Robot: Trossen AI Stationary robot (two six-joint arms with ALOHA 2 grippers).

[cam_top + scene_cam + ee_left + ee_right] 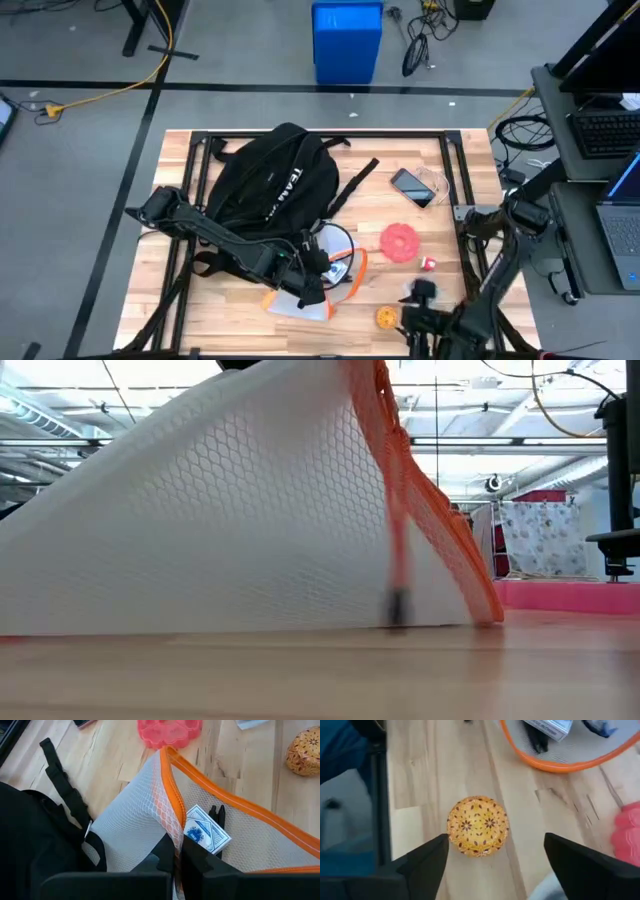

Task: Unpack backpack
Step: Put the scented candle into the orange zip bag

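Observation:
The black backpack [268, 185] lies at the table's far left, its straps trailing over the wood. Beside its near side is a white mesh pouch [322, 290] with an orange zip edge; it holds a blue and white card box [206, 833] and a small black thing [218, 816]. My left gripper [176, 851] is shut on the pouch. My right gripper [496, 851] hovers open near the table's front right, a yellow patterned ball [477, 826] just ahead of its fingers and untouched. My left gripper pinches the pouch's orange zip edge [172, 826] between its two fingers, coming from above. The mesh rises like a tent to the hold and looks drawn taut [250, 510]. The pouch's lower edge [250, 628] rests on the table.
A pink flat ring-shaped toy [400, 242], a phone [412, 187] and a small red and white thing [428, 264] lie on the table's right half. A black frame [455, 170] borders the tabletop. Bare wood shows at the near left.

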